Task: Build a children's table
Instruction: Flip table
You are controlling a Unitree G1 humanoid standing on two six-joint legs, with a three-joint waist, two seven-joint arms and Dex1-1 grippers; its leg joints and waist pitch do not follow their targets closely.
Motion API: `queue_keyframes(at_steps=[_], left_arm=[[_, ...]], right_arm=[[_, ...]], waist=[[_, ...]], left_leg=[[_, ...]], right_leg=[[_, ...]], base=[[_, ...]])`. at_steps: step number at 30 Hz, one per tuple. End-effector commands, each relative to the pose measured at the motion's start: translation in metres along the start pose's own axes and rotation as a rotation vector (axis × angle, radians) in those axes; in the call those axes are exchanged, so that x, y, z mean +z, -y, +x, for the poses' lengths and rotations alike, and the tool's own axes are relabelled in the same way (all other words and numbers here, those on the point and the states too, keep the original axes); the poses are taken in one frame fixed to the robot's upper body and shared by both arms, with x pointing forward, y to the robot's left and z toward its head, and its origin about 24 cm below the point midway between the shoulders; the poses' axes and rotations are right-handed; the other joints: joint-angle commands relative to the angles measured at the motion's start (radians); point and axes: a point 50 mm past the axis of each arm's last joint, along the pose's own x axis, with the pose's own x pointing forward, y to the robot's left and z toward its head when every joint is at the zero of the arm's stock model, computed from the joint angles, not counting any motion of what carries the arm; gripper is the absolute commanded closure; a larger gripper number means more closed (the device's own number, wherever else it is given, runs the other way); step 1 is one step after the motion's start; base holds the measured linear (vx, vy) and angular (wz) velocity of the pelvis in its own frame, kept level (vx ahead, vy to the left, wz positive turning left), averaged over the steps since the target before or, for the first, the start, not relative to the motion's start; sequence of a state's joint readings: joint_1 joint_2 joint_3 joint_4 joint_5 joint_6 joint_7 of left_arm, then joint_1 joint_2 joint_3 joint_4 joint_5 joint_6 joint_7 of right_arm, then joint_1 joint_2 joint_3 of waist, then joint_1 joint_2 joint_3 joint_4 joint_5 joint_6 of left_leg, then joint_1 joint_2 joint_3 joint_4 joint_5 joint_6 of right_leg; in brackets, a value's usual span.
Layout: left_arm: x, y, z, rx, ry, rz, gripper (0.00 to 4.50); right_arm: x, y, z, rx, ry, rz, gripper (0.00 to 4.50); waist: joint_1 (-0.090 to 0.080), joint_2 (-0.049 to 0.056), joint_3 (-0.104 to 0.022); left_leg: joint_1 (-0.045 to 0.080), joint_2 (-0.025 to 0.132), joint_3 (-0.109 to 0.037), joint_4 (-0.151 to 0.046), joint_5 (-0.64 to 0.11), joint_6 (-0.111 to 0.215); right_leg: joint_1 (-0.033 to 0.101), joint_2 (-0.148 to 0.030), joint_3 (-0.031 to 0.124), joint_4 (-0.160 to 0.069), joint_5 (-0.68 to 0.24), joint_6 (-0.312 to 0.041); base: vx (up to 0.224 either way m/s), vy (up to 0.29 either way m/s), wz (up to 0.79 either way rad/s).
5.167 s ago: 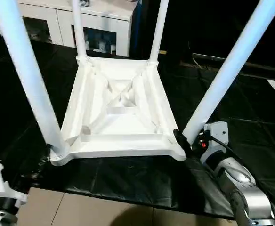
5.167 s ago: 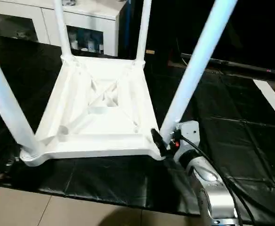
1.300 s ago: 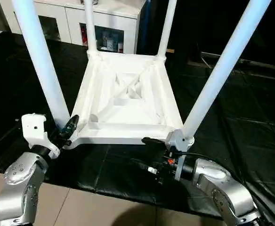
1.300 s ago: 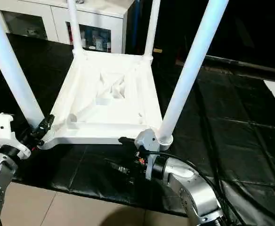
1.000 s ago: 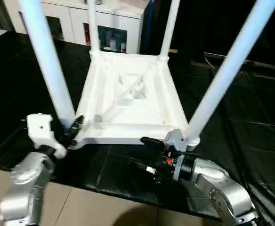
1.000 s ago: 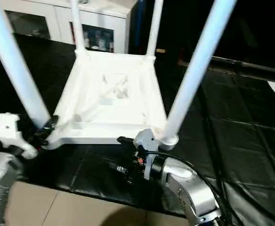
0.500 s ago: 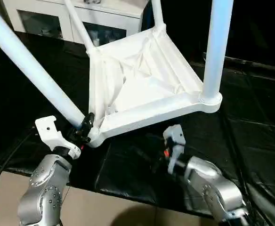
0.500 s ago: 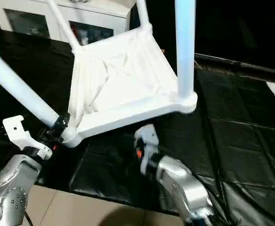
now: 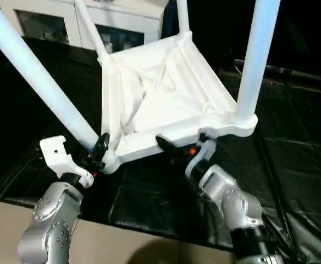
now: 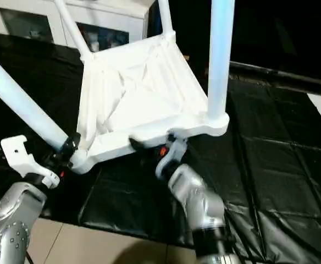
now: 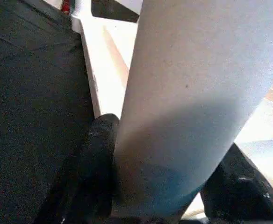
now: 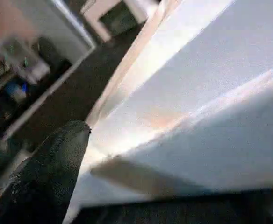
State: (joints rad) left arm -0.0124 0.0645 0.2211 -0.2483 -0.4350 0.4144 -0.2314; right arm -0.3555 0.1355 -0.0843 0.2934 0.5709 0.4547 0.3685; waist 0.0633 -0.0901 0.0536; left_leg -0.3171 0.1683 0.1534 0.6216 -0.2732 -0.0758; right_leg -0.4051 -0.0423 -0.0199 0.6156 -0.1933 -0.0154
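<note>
White plastic table lies upside down and tilted on the black mat, its right side raised. The left gripper pinches the near-left leg just above its corner socket. The right gripper, fingers spread wide, is moving in front of the table's near edge, with the near-right leg just beyond it.

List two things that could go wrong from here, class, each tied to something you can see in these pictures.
1. The table is tilted, one near corner raised. The left pincer grips only the base of one leg, so it could twist loose or slip.
2. The right pincer is moving open at the top's near edge; if it bumps that edge, the table may drop onto the black mat.
</note>
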Motion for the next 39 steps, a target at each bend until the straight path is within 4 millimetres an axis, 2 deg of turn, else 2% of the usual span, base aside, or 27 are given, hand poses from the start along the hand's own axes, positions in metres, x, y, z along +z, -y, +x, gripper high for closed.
queue_keyframes(at_steps=[1, 2, 3, 5, 6, 10, 12, 14, 15, 19, 25, 27, 29, 30, 32, 34, 39], left_arm=[[-0.015, 0.014, 0.004, -0.058, -0.059, -0.085, 2.30], [-0.015, 0.014, 0.005, -0.058, -0.059, -0.082, 2.30], [-0.015, 0.015, 0.005, -0.058, -0.059, -0.078, 2.30], [-0.015, 0.015, 0.006, -0.057, -0.058, -0.077, 2.30], [-0.015, 0.015, 0.007, -0.055, -0.058, -0.071, 2.30], [-0.016, 0.016, 0.007, -0.050, -0.057, -0.065, 2.30], [-0.015, 0.015, 0.007, -0.043, -0.053, -0.064, 2.30], [-0.015, 0.016, 0.007, -0.042, -0.053, -0.064, 2.30], [-0.015, 0.016, 0.007, -0.042, -0.052, -0.063, 2.30], [-0.016, 0.017, 0.006, -0.058, -0.063, -0.052, 2.30], [-0.019, 0.022, 0.007, -0.088, -0.080, -0.037, 2.30], [-0.021, 0.026, 0.007, -0.120, -0.100, -0.010, 2.30], [-0.022, 0.027, 0.007, -0.132, -0.107, -0.001, 2.30], [-0.024, 0.031, 0.006, -0.157, -0.122, 0.013, 2.30], [-0.027, 0.034, 0.005, -0.184, -0.139, 0.032, 2.30], [-0.028, 0.035, 0.005, -0.192, -0.144, 0.036, 2.31], [-0.030, 0.036, 0.003, -0.205, -0.154, 0.051, 2.35]], right_arm=[[0.007, 0.001, 0.003, -0.018, 0.055, 0.070, 0.00], [0.009, 0.000, 0.007, -0.014, 0.084, 0.137, 0.00], [0.010, -0.002, 0.012, 0.004, 0.114, 0.211, 0.00], [0.011, -0.005, 0.013, 0.025, 0.134, 0.254, 0.00], [0.013, -0.008, 0.017, 0.050, 0.171, 0.344, 0.29], [0.014, -0.011, 0.022, 0.063, 0.195, 0.419, 0.41], [0.014, -0.012, 0.027, 0.054, 0.228, 0.478, 0.75], [0.016, -0.011, 0.029, 0.047, 0.251, 0.512, 0.83], [0.017, -0.011, 0.030, 0.046, 0.260, 0.525, 1.06], [0.019, -0.014, 0.035, 0.066, 0.263, 0.543, 1.24], [0.017, -0.018, 0.040, 0.093, 0.235, 0.550, 1.85], [0.016, -0.020, 0.041, 0.105, 0.230, 0.553, 2.09], [0.016, -0.020, 0.041, 0.106, 0.230, 0.552, 2.17], [0.017, -0.020, 0.041, 0.108, 0.233, 0.554, 2.27], [0.018, -0.020, 0.042, 0.107, 0.239, 0.560, 2.45], [0.018, -0.019, 0.042, 0.106, 0.242, 0.563, 2.50], [0.021, -0.017, 0.042, 0.104, 0.254, 0.577, 2.55]], waist=[[-0.003, 0.014, -0.047], [-0.004, 0.012, -0.047], [-0.002, 0.016, -0.049], [-0.002, 0.018, -0.048], [-0.001, 0.015, -0.049], [-0.001, 0.013, -0.049], [-0.001, 0.016, -0.049], [-0.001, 0.014, -0.048], [-0.001, 0.016, -0.049], [-0.001, 0.016, -0.050], [-0.002, 0.015, -0.050], [-0.002, 0.018, -0.050], [-0.002, 0.017, -0.051], [-0.001, 0.022, -0.051], [-0.002, 0.017, -0.052], [-0.001, 0.019, -0.052], [-0.002, 0.010, -0.050]], left_leg=[[-0.015, 0.048, -0.009, -0.088, 0.035, 0.021], [-0.013, 0.047, -0.006, -0.088, 0.031, 0.021], [-0.011, 0.048, -0.008, -0.088, 0.029, 0.021], [-0.011, 0.048, -0.007, -0.088, 0.032, 0.020], [-0.012, 0.049, -0.007, -0.088, 0.034, 0.021], [-0.014, 0.048, -0.006, -0.087, 0.023, 0.022], [-0.014, 0.048, -0.005, -0.087, 0.018, 0.020], [-0.014, 0.049, -0.004, -0.087, 0.013, 0.017], [-0.014, 0.049, -0.004, -0.087, 0.016, 0.017], [-0.015, 0.048, -0.004, -0.086, 0.023, 0.024], [-0.016, 0.048, -0.004, -0.086, 0.028, 0.029], [-0.016, 0.049, -0.004, -0.086, 0.023, 0.027], [-0.015, 0.049, -0.004, -0.086, 0.025, 0.027], [-0.014, 0.049, -0.005, -0.086, 0.029, 0.027], [-0.015, 0.049, -0.004, -0.085, 0.035, 0.033], [-0.015, 0.050, -0.004, -0.085, 0.043, 0.037], [-0.016, 0.050, -0.003, -0.086, 0.027, 0.037]], right_leg=[[0.049, -0.084, 0.045, -0.048, -0.048, -0.193], [0.048, -0.084, 0.045, -0.049, -0.044, -0.198], [0.049, -0.084, 0.044, -0.048, -0.039, -0.200], [0.049, -0.082, 0.043, -0.048, -0.027, -0.200], [0.051, -0.084, 0.042, -0.047, -0.018, -0.199], [0.053, -0.086, 0.044, -0.049, -0.040, -0.201], [0.052, -0.087, 0.044, -0.051, -0.056, -0.202], [0.051, -0.085, 0.043, -0.051, -0.061, -0.202], [0.050, -0.084, 0.042, -0.050, -0.054, -0.202], [0.052, -0.083, 0.041, -0.049, -0.045, -0.205], [0.052, -0.084, 0.041, -0.049, -0.047, -0.211], [0.052, -0.085, 0.041, -0.050, -0.057, -0.209], [0.051, -0.084, 0.041, -0.049, -0.055, -0.209], [0.051, -0.085, 0.040, -0.048, -0.045, -0.212], [0.052, -0.084, 0.040, -0.047, -0.032, -0.215], [0.051, -0.085, 0.040, -0.046, -0.027, -0.219], [0.052, -0.085, 0.041, -0.049, -0.059, -0.220]], base=[[0.000, 0.000, 0.00], [0.000, 0.000, 0.00], [0.000, 0.000, 0.00], [0.000, 0.000, 0.00], [0.000, 0.000, 0.00], [0.000, 0.000, 0.00], [0.000, 0.000, 0.00], [0.000, 0.000, 0.00], [0.000, 0.000, 0.00], [0.000, 0.000, 0.00], [0.000, 0.000, 0.00], [0.000, 0.000, 0.00], [0.000, 0.000, 0.00], [0.000, 0.000, 0.00], [0.000, 0.000, 0.00], [0.000, 0.000, 0.00], [0.000, 0.000, 0.00]])
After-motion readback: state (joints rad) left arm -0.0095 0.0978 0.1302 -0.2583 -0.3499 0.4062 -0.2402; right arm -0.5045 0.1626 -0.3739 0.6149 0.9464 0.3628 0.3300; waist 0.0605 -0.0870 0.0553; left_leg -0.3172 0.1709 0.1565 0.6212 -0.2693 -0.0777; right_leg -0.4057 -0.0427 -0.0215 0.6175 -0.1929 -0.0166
